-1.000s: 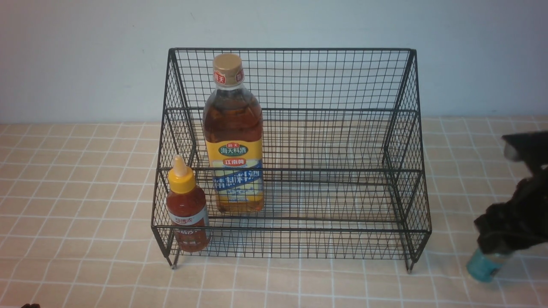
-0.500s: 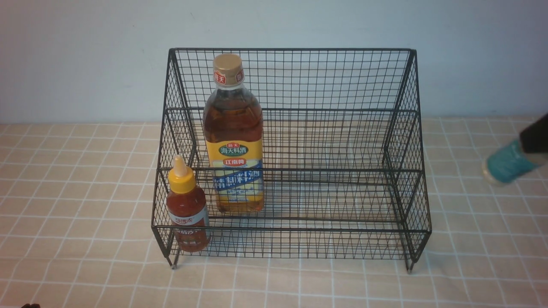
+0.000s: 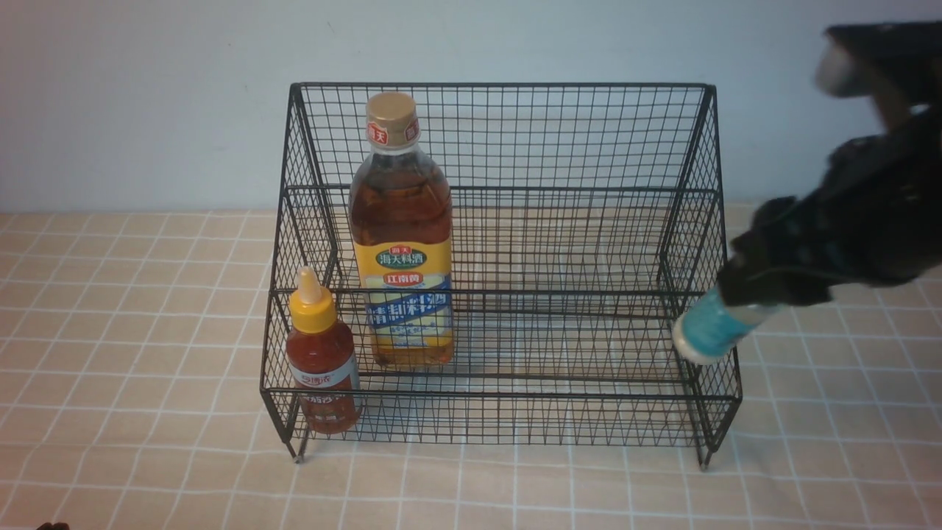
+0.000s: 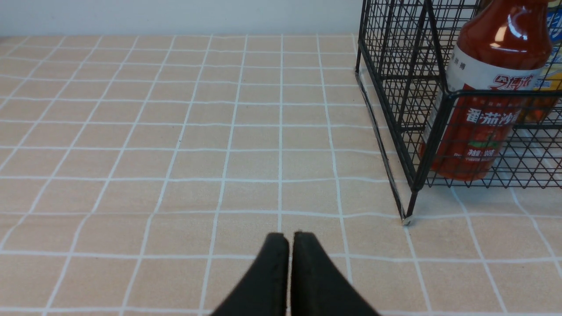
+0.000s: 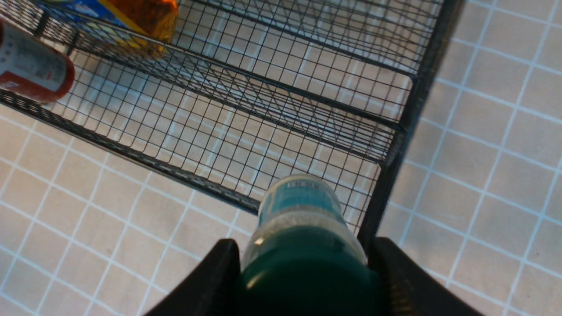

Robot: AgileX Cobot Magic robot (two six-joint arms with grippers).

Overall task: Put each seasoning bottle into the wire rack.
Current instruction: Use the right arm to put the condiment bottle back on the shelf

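The black wire rack point(image 3: 508, 132) stands mid-table. The tall amber bottle point(image 3: 401, 235) stands on its middle tier, left part. The red-sauce squeeze bottle point(image 3: 320, 353) stands in the front left corner; it also shows in the left wrist view point(image 4: 487, 92). My right gripper point(image 3: 758, 291) is shut on the teal-labelled shaker point(image 3: 710, 331), held tilted in the air at the rack's right side. In the right wrist view the shaker point(image 5: 303, 237) sits between the fingers point(image 5: 210, 281) above the rack's front right corner point(image 5: 395, 131). My left gripper point(image 4: 288, 239) is shut and empty, low over the table left of the rack.
A tiled beige cloth point(image 3: 132, 331) covers the table. A pale wall point(image 3: 147, 96) stands behind the rack. The rack's right half point(image 3: 589, 346) holds no bottle.
My right gripper has lifted the shaker off the table at the far right, swung it up and brought it left to the rack's right side. The left arm has not moved.
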